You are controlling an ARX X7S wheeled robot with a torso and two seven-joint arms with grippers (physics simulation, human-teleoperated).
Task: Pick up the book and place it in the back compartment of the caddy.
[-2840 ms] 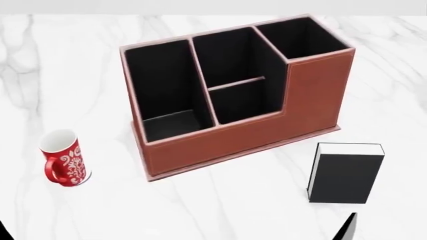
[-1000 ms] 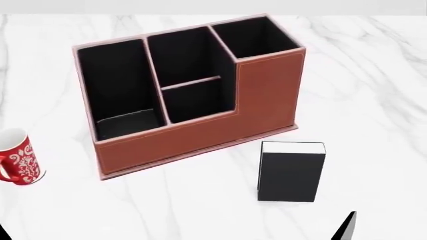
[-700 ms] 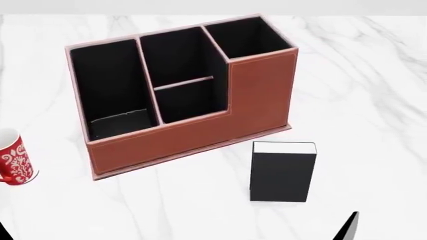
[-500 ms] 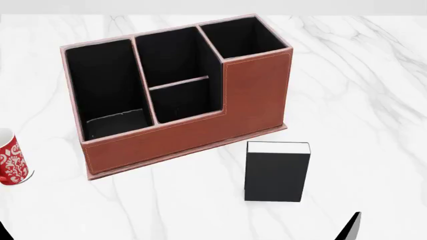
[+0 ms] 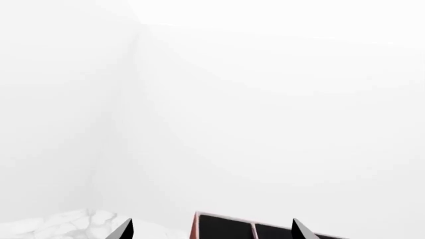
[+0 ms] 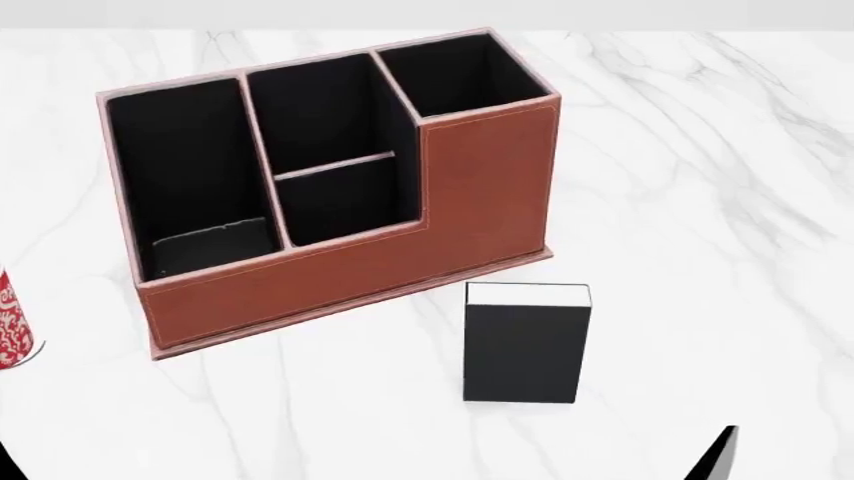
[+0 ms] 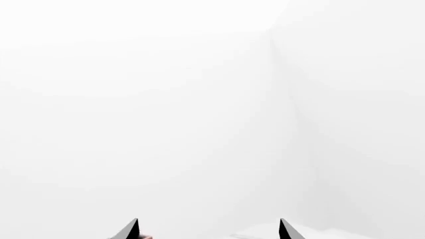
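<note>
The black book (image 6: 525, 345) with a white page edge stands upright on the marble table, just in front of the caddy's tall end. The reddish-brown caddy (image 6: 481, 180) has black-lined cells. The back compartment (image 6: 344, 200) is the middle cell beyond the thin divider, away from the low near wall; nothing is in it. My left gripper (image 5: 211, 231) is open and empty, with the caddy's rim (image 5: 226, 229) beyond it. My right gripper (image 7: 208, 231) is open and empty. In the head view only one dark right fingertip (image 6: 721, 455) shows, to the near right of the book.
A red patterned mug (image 6: 7, 320) sits at the left edge of the head view, mostly cut off. The white marble table (image 6: 694, 200) stretches to the right of the caddy and the book. Both wrist views show mostly white wall.
The head view has swung right: caddy, book and mug have all slid left in the frame, and the mug is nearly out of view. Book and caddy keep the same spacing.
</note>
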